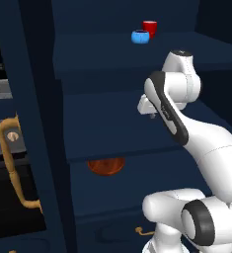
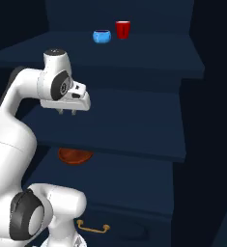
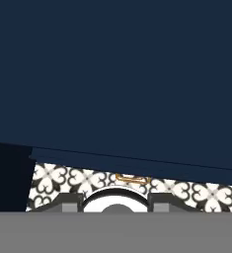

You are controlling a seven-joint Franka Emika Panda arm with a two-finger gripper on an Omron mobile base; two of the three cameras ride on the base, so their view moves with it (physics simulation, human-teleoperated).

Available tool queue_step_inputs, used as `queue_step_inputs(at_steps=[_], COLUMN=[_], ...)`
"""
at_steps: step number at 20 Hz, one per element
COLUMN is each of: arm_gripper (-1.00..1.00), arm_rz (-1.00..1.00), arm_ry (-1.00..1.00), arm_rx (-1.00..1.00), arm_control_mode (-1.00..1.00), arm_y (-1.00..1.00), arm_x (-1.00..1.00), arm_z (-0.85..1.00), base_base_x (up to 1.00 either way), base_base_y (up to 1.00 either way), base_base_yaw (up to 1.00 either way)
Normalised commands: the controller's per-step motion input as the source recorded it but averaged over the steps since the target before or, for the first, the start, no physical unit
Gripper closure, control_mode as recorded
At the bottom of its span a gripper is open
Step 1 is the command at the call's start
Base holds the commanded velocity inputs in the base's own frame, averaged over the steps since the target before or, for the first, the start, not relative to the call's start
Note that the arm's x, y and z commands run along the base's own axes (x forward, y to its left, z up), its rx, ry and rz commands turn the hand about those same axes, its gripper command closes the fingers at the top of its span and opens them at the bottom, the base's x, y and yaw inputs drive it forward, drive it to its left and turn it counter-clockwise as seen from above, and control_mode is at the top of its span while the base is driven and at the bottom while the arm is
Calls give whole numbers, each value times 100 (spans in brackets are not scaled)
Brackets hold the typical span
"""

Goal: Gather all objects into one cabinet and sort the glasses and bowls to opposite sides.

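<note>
Dark navy shelving is taking up most of both base views — shadow is pooling toward the back and right side. Patterned floor tile, white with dark floral motifs, is showing in the hand view below the shelf edge. A curved brass drawer pull is sitting low on the navy front. At the left of the left base view, a grey appliance panel is peeking past the door edge — detail too small to read.
</note>
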Motion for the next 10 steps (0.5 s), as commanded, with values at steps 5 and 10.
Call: queue_step_inputs(at_steps=[5,10], arm_gripper=[-100,-100], arm_rz=[0,0], arm_ry=[0,0], arm_rx=[0,0], arm_control_mode=[100,100], arm_y=[0,0], arm_x=[0,0], arm_z=[0,0], base_base_x=[-24,-58], base_base_y=[-2,-11], base_base_yaw=[0,0])
